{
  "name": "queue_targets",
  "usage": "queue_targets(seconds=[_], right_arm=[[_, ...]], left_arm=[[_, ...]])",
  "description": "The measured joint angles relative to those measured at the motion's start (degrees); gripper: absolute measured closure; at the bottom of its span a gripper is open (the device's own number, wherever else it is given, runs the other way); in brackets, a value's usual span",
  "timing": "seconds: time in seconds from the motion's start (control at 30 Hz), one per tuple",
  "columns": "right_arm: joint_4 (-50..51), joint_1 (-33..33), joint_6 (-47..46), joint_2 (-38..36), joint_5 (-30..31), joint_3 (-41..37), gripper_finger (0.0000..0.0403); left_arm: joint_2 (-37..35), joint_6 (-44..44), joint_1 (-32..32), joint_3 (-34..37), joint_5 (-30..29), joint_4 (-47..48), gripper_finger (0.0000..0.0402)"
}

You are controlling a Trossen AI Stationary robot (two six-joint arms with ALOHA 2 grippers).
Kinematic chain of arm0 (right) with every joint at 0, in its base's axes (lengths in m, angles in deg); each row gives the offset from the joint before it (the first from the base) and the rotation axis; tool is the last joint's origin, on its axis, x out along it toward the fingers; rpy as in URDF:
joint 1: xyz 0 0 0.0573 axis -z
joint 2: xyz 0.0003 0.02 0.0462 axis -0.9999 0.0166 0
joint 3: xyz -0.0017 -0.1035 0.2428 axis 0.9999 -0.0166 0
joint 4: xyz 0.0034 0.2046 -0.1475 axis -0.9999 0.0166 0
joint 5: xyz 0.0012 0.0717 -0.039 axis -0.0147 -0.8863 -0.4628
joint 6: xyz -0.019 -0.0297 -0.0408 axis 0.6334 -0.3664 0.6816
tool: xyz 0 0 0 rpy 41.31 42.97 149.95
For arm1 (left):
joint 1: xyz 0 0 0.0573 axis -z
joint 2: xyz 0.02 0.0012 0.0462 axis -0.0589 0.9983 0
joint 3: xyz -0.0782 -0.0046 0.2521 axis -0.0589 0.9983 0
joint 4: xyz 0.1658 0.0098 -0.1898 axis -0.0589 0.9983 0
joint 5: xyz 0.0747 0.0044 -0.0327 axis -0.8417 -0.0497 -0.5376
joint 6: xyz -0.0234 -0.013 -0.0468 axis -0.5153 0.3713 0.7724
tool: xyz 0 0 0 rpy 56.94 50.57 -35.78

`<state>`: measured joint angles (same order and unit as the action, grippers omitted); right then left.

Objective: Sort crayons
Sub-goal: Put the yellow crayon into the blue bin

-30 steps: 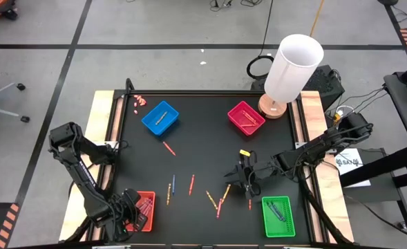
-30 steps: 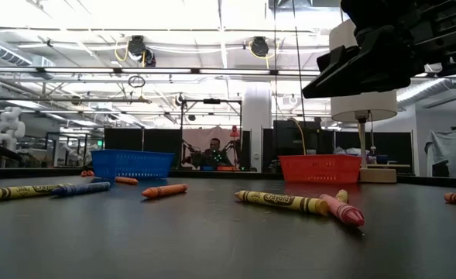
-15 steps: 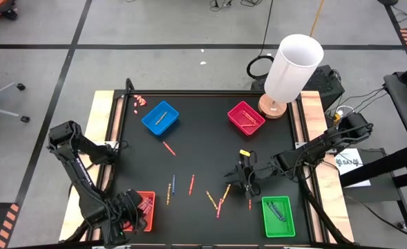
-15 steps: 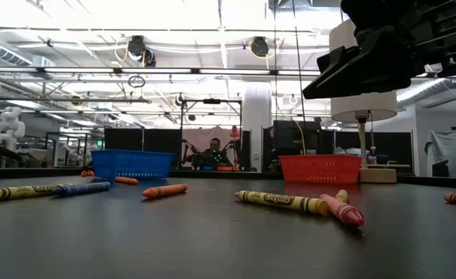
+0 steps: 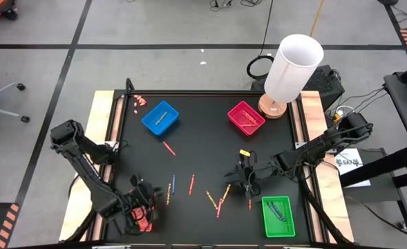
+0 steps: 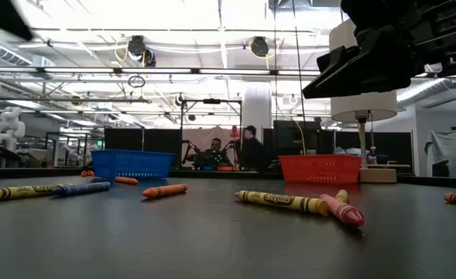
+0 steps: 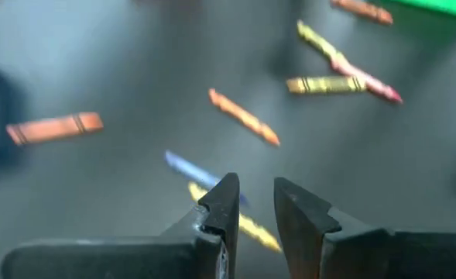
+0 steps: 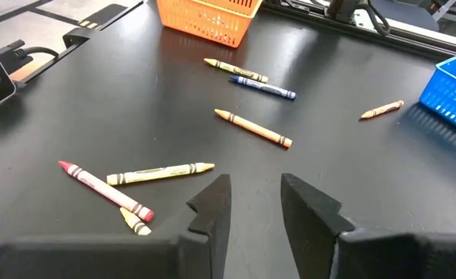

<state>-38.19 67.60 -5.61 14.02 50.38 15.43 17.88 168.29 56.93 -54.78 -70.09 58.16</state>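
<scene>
The left arm reaches from the table's left edge toward the near-left corner, its left gripper (image 5: 148, 196) hanging low by the red tray (image 5: 144, 216), which the arm partly covers; a few crayons lie inside that tray as far as can be made out. Its jaws stand slightly spread with a narrow gap and nothing between them, just above a blue crayon (image 7: 189, 167) and a yellow crayon (image 7: 247, 225) lying side by side on the table (image 5: 203, 152). The right arm stretches in from the table's right edge, its right gripper (image 5: 244, 176) held above the table near the green tray (image 5: 279, 215); its jaws are likewise a little apart and empty. The green tray holds a few crayons, hard to count. The blue tray (image 5: 160, 117) at the far left holds one crayon lying slantwise, and the magenta tray (image 5: 246, 117) at the far right holds one or two more. The loose crayons lie scattered across the near middle of the table: a red one (image 5: 168, 148) alone toward the centre, an orange one (image 5: 192, 183) nearer, and a small crossed cluster of yellow and pink ones (image 5: 220, 200) just beside the right gripper. A white lamp (image 5: 293, 69) stands at the far right corner.
</scene>
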Motion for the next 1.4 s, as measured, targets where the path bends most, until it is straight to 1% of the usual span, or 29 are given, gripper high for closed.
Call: queue_targets(seconds=[0.1,0.2,0.47,0.63,0.8,0.87,1.13,1.33,1.4], right_arm=[[0.00,0.00,-0.01,0.00,0.00,0.00,0.0303],[0.00,0.00,0.03,0.00,0.00,0.00,0.0303],[0.00,-0.01,0.03,0.00,0.00,0.00,0.0303],[0.00,0.00,0.03,0.00,0.00,0.00,0.0303],[0.02,0.00,0.02,0.00,0.00,0.00,0.0303],[-0.02,0.00,0.03,0.00,0.00,0.00,0.0303],[-0.17,0.00,0.01,0.00,0.00,0.00,0.0303],[-0.17,-0.02,-0.13,0.00,-0.23,0.00,0.0303],[-0.13,-0.02,-0.23,0.00,-0.38,0.00,0.0303]], left_arm=[[0.02,-3.45,-2.23,0.00,-4.92,0.02,0.0320],[0.04,-5.88,-4.95,0.01,-7.43,-0.07,0.0320],[0.07,-6.51,-10.64,4.18,-6.92,-4.49,0.0320],[0.08,-6.58,-12.02,7.27,-6.37,-9.21,0.0320],[0.11,-6.83,-12.39,8.39,-6.11,-12.61,0.0320],[0.11,-9.85,-12.48,8.39,-6.09,-15.14,0.0320],[0.11,-29.32,-14.66,8.39,-6.15,-31.18,0.0320],[2.92,-37.81,-17.10,8.37,-5.85,-39.13,0.0320],[4.64,-39.74,-18.02,8.37,-4.34,-41.64,0.0320]])
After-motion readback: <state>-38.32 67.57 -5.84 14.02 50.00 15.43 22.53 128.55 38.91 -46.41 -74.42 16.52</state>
